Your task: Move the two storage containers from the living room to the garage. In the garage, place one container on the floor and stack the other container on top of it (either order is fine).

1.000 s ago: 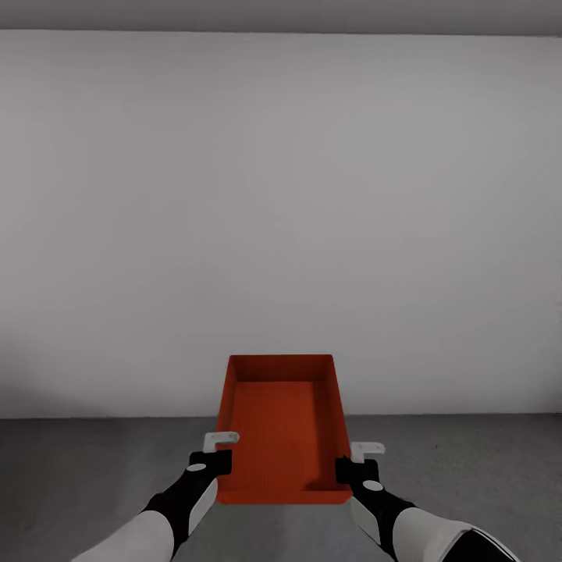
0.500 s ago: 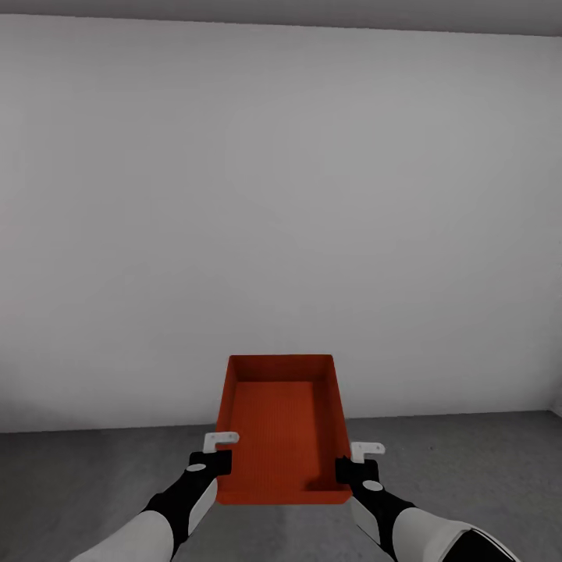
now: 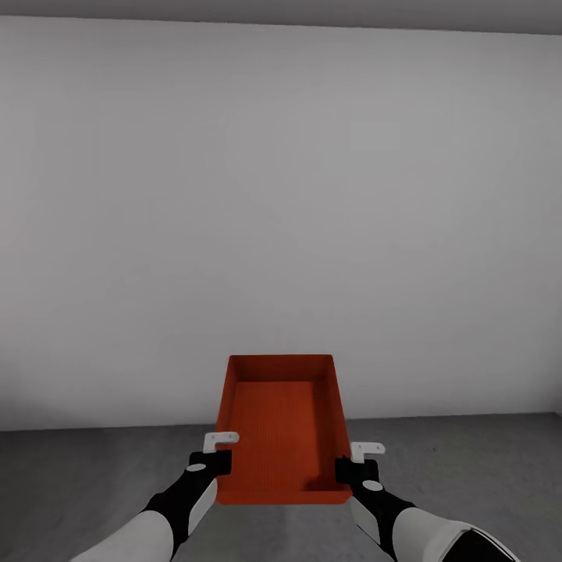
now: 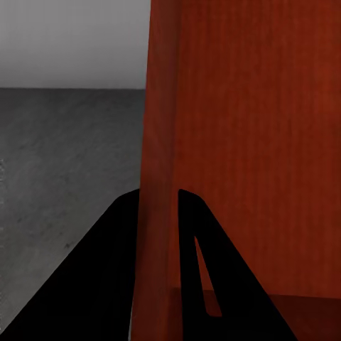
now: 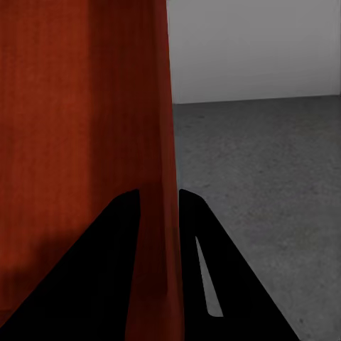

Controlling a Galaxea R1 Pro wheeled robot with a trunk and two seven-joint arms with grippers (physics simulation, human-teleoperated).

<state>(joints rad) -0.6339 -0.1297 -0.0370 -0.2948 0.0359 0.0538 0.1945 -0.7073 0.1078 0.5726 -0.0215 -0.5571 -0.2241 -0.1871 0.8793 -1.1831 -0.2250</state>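
One orange-red storage container (image 3: 281,425) hangs level in front of me, open side up, its ribbed bottom empty. My left gripper (image 3: 217,462) is shut on its left wall near the close corner, and my right gripper (image 3: 343,471) is shut on its right wall. In the left wrist view the black fingers (image 4: 106,284) pinch the container wall (image 4: 160,142) between them. The right wrist view has the other wall (image 5: 160,142) clamped between black fingers (image 5: 106,284) the same way. Below the container lies the dark grey speckled concrete floor (image 3: 94,484) of the garage.
A plain white-grey wall (image 3: 281,218) stands straight ahead, meeting the floor at a line a short way beyond the container. Bare concrete (image 5: 263,185) stretches to both sides.
Between one second ago and half a second ago the view turned slightly, so the wall's base line tilted and dropped at the left. Since then nothing has shifted; both grips are unchanged.
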